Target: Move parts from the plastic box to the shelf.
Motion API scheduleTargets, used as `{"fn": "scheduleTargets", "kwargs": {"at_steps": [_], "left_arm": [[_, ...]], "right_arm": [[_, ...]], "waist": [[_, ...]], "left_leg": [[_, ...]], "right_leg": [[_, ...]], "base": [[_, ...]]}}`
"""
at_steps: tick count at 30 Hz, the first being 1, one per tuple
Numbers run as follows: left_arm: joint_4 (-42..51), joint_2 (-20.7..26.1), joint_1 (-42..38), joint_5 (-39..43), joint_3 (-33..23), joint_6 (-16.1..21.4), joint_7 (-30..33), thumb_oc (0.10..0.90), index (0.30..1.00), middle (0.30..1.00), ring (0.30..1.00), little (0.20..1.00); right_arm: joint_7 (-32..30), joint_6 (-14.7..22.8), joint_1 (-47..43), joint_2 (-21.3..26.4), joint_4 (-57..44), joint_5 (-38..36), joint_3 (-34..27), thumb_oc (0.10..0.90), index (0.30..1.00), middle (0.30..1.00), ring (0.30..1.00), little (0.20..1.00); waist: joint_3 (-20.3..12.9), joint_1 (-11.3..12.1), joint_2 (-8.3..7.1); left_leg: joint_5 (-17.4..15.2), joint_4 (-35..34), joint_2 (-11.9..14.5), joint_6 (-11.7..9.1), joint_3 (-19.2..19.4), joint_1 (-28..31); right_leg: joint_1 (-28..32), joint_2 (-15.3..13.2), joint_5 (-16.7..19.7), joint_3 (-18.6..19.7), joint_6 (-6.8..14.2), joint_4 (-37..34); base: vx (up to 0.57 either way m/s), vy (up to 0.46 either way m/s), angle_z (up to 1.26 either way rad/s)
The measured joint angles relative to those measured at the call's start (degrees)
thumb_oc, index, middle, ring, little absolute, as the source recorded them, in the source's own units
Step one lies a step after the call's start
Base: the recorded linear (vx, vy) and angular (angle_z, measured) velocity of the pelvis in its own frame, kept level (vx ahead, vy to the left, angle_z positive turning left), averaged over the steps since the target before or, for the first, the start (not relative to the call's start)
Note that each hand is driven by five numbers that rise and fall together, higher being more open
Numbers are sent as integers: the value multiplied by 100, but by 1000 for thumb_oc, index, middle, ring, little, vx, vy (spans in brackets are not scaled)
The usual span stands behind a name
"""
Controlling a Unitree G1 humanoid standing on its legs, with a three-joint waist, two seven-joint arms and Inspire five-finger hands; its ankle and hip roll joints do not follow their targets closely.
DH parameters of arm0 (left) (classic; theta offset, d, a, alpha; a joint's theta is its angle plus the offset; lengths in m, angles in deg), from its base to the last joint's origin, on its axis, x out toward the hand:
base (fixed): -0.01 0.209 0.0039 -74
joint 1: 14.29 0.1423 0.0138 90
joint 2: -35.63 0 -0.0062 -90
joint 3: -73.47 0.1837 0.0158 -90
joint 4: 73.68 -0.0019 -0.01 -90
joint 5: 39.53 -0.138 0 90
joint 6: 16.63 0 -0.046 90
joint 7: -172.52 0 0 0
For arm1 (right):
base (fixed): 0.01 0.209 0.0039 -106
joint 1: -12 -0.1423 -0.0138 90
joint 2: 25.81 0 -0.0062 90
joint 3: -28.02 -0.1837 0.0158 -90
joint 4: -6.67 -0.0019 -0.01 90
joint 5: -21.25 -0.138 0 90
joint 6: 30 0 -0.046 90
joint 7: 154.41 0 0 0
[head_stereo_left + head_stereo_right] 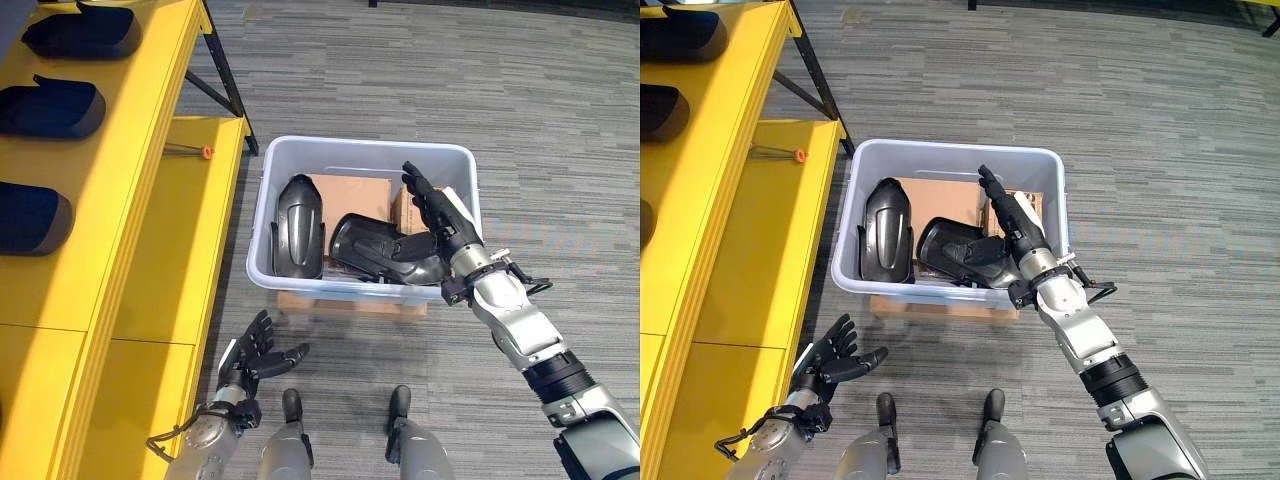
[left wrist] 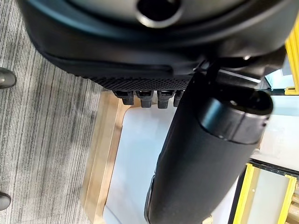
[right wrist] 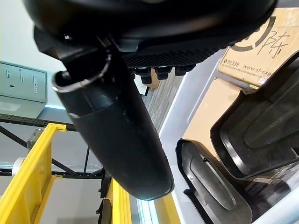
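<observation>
A pale grey plastic box (image 1: 360, 146) stands above the carpet, lined with brown cardboard (image 1: 350, 195). Two black moulded parts are in it: one stands upright (image 1: 299, 228) at the left, the other lies flat (image 1: 378, 250) in the middle. My right hand (image 1: 432, 208) hovers over the box's right side above the flat part, fingers straight and open, holding nothing. The right wrist view shows its thumb (image 3: 117, 135) above both parts (image 3: 215, 186). My left hand (image 1: 260, 350) hangs low in front of the box, open with fingers spread.
A yellow shelf (image 1: 150, 120) runs along the left with three black parts (image 1: 50, 108) on its top level. An orange-tipped tool (image 1: 205, 152) lies on the lower level. The box rests on a cardboard box (image 1: 350, 304). A black shelf leg (image 1: 228, 80) slants behind the box.
</observation>
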Motion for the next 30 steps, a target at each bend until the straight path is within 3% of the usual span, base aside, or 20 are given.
{"fn": "scheduleTargets", "kwargs": {"at_steps": [6, 13, 30], "left_arm": [[0, 1, -8, 0, 2, 0, 9, 900, 1000, 1000, 1000, 1000], [1, 7, -16, 206, 0, 7, 21, 900, 1000, 1000, 1000, 1000], [-3, 4, -154, 204, 9, 14, 112, 900, 1000, 1000, 1000, 1000]], "right_arm": [[-27, -35, -379, -4, 289, 27, 88, 900, 1000, 1000, 1000, 1000], [-166, -116, -836, 7, 922, 756, 214, 900, 1000, 1000, 1000, 1000], [-215, -124, -730, -443, 1045, 804, 213, 900, 1000, 1000, 1000, 1000]], "waist": [[67, 39, 39], [238, 140, 161], [296, 126, 180]], "left_leg": [[0, 5, 1, 0, -35, -34], [0, 6, -12, 0, -51, -124], [5, 13, -10, -6, -67, -137]], "right_leg": [[-10, 0, -2, -23, 0, 1], [-100, -15, -8, -32, 1, 17], [-113, -17, -8, -31, 1, 37]], "base": [[-4, 2, 1], [-5, 1, 0], [0, 0, 0]]}}
